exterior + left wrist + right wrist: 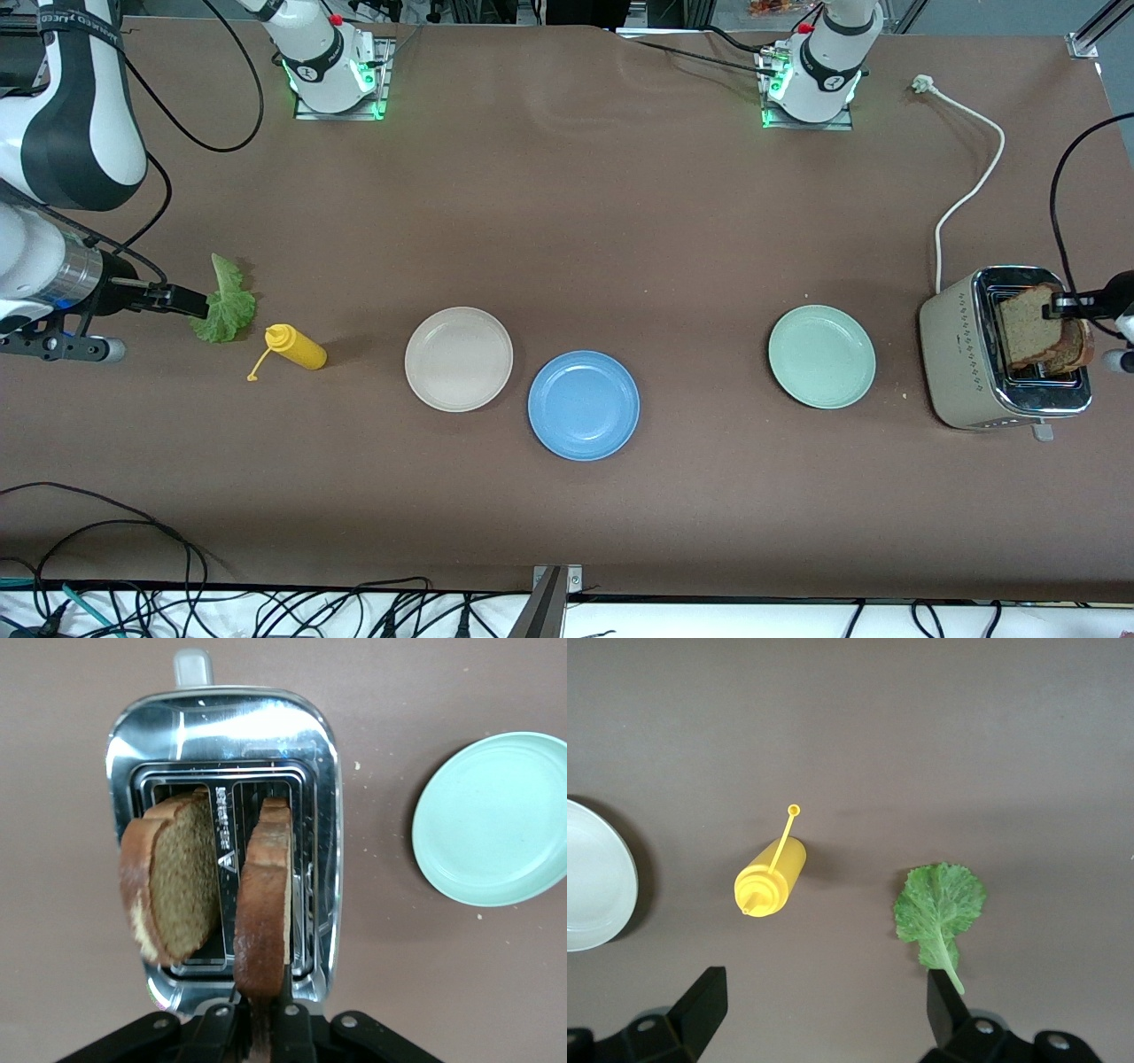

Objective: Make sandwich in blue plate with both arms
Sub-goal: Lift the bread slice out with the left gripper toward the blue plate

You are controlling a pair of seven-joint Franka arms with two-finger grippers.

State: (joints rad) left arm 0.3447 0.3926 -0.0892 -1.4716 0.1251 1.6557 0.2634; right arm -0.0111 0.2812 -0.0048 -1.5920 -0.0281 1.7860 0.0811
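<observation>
Three round plates lie on the brown table. The plain mid-blue plate point(583, 405) is the landmark: it sits nearest the front camera of the three and holds nothing. A beige-white plate point(458, 358) lies just beside it, toward the right arm's end and slightly farther from the camera. A pale mint-green plate point(821, 356) lies well apart from the blue plate, toward the left arm's end.

One silver two-slot toaster point(974, 354) stands past the mint-green plate, at the left arm's end. Two brown wholegrain bread slices show at it. One slice point(263, 899) is clamped edge-on in the closed left gripper point(259, 1020) and stands up out of its slot; the second slice point(173, 877) leans tilted in the other slot.

One ruffled green lettuce leaf point(225, 301) lies flat on the table, well apart from the blue plate, toward the right arm's end. One yellow squeeze bottle point(297, 346) stands upright between the leaf and the beige-white plate, its cap hanging off on a strap.

The right gripper point(824, 1005) hovers over the table beside the leaf, fingers spread wide, holding nothing.
</observation>
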